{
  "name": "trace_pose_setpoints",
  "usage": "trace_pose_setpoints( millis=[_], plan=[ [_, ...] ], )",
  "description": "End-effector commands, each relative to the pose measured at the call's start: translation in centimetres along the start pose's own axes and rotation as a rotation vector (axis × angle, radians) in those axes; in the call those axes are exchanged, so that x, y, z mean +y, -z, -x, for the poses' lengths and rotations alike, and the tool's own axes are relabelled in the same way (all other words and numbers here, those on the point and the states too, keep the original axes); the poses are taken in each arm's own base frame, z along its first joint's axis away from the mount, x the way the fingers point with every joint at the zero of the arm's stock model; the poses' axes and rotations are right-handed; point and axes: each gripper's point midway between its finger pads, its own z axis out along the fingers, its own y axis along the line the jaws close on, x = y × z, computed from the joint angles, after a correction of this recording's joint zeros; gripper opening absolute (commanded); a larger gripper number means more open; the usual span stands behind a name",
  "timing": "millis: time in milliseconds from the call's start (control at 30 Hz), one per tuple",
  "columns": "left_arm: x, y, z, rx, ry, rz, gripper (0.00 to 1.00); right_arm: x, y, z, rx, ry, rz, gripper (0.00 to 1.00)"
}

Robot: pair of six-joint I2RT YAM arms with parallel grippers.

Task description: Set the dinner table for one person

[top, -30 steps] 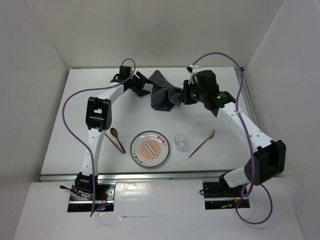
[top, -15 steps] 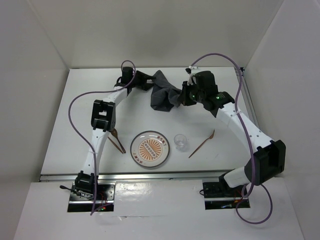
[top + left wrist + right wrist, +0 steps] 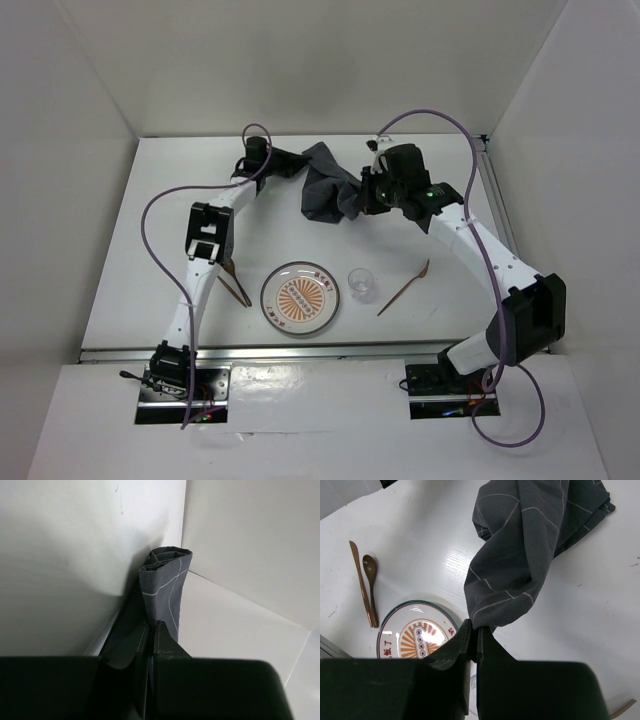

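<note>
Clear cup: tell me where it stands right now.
In the top view the clear cup stands on the dinner table near its front edge, just right of the patterned plate and left of a wooden utensil.

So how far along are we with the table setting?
Looks done: plate, glass, spoon and knife sit near the front, another wooden utensil right of the glass. In hand: left pincer and right pincer both grip the bunched cloth at the back. Left: probably laying that cloth out by the setting.
</note>
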Motion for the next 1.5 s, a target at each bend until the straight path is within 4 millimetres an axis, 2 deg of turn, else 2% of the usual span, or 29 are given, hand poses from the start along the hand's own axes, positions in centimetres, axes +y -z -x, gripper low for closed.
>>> trace_pose_setpoints(
  millis=[0,67,100,133,167,233,267,300,333,400,433,467,533,567,633,700,800,900,933,967,1000,1133,1167,1200,1267,1300,1367,1433,1467],
  plan=[
    [-1.0,0.6,-0.1,0.004,0.003,-0.032,0.00,0.4,0.4,0.8,-0.015,0.002,-0.008,0.00],
    [-3.3,2.4,0.9,-0.011,-0.045,-0.065,0.00,-0.1,0.4,0.7,-0.012,0.001,-0.034,0.00],
    [-3.7,3.1,1.0,-0.007,-0.056,-0.060,0.00,-0.1,0.4,0.7,-0.012,0.001,-0.034,0.00],
    [-5.1,3.9,1.2,-0.016,-0.083,-0.078,0.00,-0.2,0.9,1.3,-0.034,0.003,-0.049,0.00],
    [-8.3,5.9,1.3,-0.024,-0.141,-0.112,0.00,-0.7,0.9,1.2,-0.032,0.002,-0.074,0.00],
    [-9.8,8.1,1.4,-0.025,-0.179,-0.108,0.00,-0.7,1.7,2.3,-0.063,0.004,-0.094,0.00],
    [-10.9,9.8,2.1,-0.039,-0.232,-0.114,0.00,-1.1,2.1,2.5,-0.071,0.004,-0.117,0.00],
    [-14.5,12.2,1.5,-0.056,-0.282,-0.151,0.00,-1.0,2.8,3.3,-0.098,0.018,-0.123,0.00],
    [-14.5,13.4,1.4,-0.055,-0.291,-0.125,0.00,-1.2,3.0,3.8,-0.113,0.018,-0.140,0.00],
    [-16.6,16.6,1.8,-0.084,-0.365,-0.128,0.00,-1.7,4.4,5.0,-0.158,0.029,-0.180,0.00],
    [-18.6,19.1,0.6,-0.096,-0.393,-0.135,0.00,-1.8,4.8,5.4,-0.168,0.028,-0.197,0.00],
    [-19.6,20.6,0.2,-0.100,-0.416,-0.139,0.00,-1.8,5.4,6.1,-0.192,0.028,-0.205,0.00],
    [-20.5,23.5,0.0,-0.120,-0.459,-0.129,0.00,-2.2,6.5,7.1,-0.223,0.022,-0.226,0.00],
    [-21.6,25.8,-1.3,-0.124,-0.456,-0.107,0.00,-2.1,7.1,7.1,-0.226,0.022,-0.226,0.00],
    [-22.3,28.2,-1.6,-0.141,-0.497,-0.073,0.00,-1.8,8.6,8.0,-0.270,0.022,-0.226,0.00],
    [-23.4,30.5,-3.0,-0.148,-0.526,-0.060,0.00,-1.5,9.1,8.8,-0.304,0.013,-0.216,0.00],
    [-24.2,31.7,-4.1,-0.155,-0.562,-0.075,0.00,-1.0,9.7,11.2,-0.377,0.004,-0.209,0.00],
    [-25.8,32.2,-4.5,-0.155,-0.598,-0.106,0.00,-1.3,9.1,14.0,-0.443,0.009,-0.230,0.00],
    [-25.9,32.0,-4.5,-0.141,-0.598,-0.109,0.00,-1.7,8.2,14.9,-0.459,0.035,-0.245,0.00],
    [-25.5,31.1,-3.7,-0.138,-0.590,-0.100,0.00,-2.3,8.0,15.7,-0.477,0.036,-0.269,0.00],
    [-26.7,31.3,-3.9,-0.137,-0.612,-0.127,0.00,-2.6,8.2,17.1,-0.511,0.040,-0.275,0.00],
    [-27.9,28.9,-2.9,-0.100,-0.629,-0.176,0.00,-4.5,6.9,21.4,-0.615,0.065,-0.309,0.00],
    [-27.9,28.4,-2.8,-0.075,-0.609,-0.192,0.00,-5.1,5.8,22.4,-0.639,0.073,-0.316,0.00],
    [-28.3,27.7,-2.3,-0.072,-0.621,-0.222,0.00,-5.9,6.6,24.0,-0.684,0.065,-0.331,0.00],
    [-28.6,27.1,-1.9,-0.062,-0.603,-0.253,0.00,-7.0,5.7,25.4,-0.719,0.062,-0.338,0.00],
    [-29.2,27.1,-1.9,-0.065,-0.612,-0.271,0.00,-7.6,6.5,26.7,-0.755,0.058,-0.350,0.00],
    [-29.0,26.6,-1.5,-0.063,-0.593,-0.276,0.00,-9.2,6.0,27.4,-0.762,0.054,-0.367,0.00],
    [-28.5,26.4,-0.9,-0.046,-0.576,-0.281,0.00,-10.2,6.2,27.9,-0.768,0.047,-0.387,0.00],
    [-28.4,26.4,-1.0,-0.037,-0.581,-0.286,0.00,-10.0,6.1,27.9,-0.766,0.053,-0.373,0.00]
  ],
)
